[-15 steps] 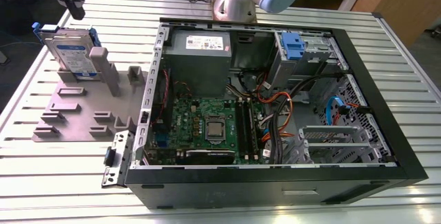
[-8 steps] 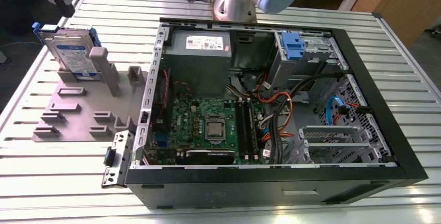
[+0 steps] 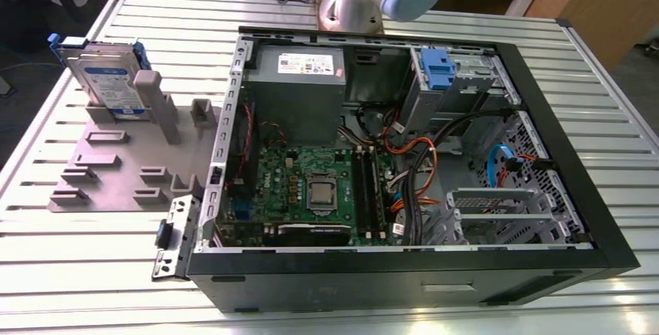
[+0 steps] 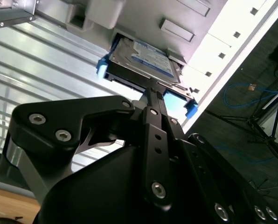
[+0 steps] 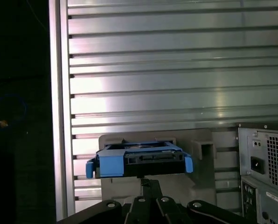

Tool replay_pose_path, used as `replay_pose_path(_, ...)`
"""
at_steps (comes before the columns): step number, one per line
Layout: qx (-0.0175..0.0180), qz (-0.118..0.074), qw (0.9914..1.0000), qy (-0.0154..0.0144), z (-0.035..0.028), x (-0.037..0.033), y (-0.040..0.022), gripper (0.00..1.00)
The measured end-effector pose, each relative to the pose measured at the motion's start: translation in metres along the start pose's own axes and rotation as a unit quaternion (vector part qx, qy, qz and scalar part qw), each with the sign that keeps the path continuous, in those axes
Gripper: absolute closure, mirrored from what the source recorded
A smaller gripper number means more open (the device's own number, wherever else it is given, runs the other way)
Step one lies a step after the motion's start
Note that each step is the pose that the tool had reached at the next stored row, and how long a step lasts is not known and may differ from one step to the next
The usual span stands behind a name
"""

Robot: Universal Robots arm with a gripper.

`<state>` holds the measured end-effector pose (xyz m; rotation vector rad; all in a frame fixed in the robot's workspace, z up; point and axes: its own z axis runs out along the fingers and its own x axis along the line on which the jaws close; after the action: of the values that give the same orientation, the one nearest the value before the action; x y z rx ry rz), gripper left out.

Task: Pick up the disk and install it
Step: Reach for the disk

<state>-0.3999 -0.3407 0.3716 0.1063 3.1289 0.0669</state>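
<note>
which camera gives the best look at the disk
The exterior view: the disk stands upright on the grey fixture, label face showing, to the exterior view's left of the computer case. The second wrist view shows its label and blue carrier at a slant; the first wrist view shows it edge-on.

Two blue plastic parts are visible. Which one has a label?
The disk standing in the grey stand outside the computer; the blue latch inside it shows none.
</note>
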Motion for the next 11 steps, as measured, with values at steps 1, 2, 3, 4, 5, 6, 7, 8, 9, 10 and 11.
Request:
replay_pose_path(1, 0.0, 0.0, 1.0, 0.0001, 0.0017, 0.0028, 0.0002, 0.89)
replay_pose_path(2, 0.0001, 0.0, 1.0, 0.0001, 0.0035, 0.0055, 0.0002, 0.89)
replay_pose_path(3, 0.0, 0.0, 1.0, 0.0, 0.0053, 0.0089, 0.0, 0.89)
replay_pose_path(4, 0.0001, 0.0, 1.0, 0.0001, 0.0067, 0.0126, 0.0, 0.89)
replay_pose_path(5, 0.0002, 0.0, 1.0, 0.0002, 0.0082, 0.0163, -0.0001, 0.89)
replay_pose_path(6, 0.0002, 0.0, 1.0, 0.0002, 0.0096, 0.0191, 0.0, 0.89)
replay_pose_path(7, 0.0003, 0.0, 1.0, 0.0002, 0.011, 0.0215, 0.0002, 0.89)
replay_pose_path(8, 0.0004, 0.0, 1.0, 0.0001, 0.0122, 0.0234, 0.0004, 0.89)
replay_pose_path(9, 0.0004, 0.0, 1.0, 0.0001, 0.0129, 0.0251, 0.0004, 0.89)
replay_pose_path(10, 0.0004, 0.0, 1.0, 0.0002, 0.0136, 0.0266, 0.0004, 0.89)
replay_pose_path(11, 0.0004, 0.0, 1.0, 0.0001, 0.014, 0.0274, 0.0004, 0.89)
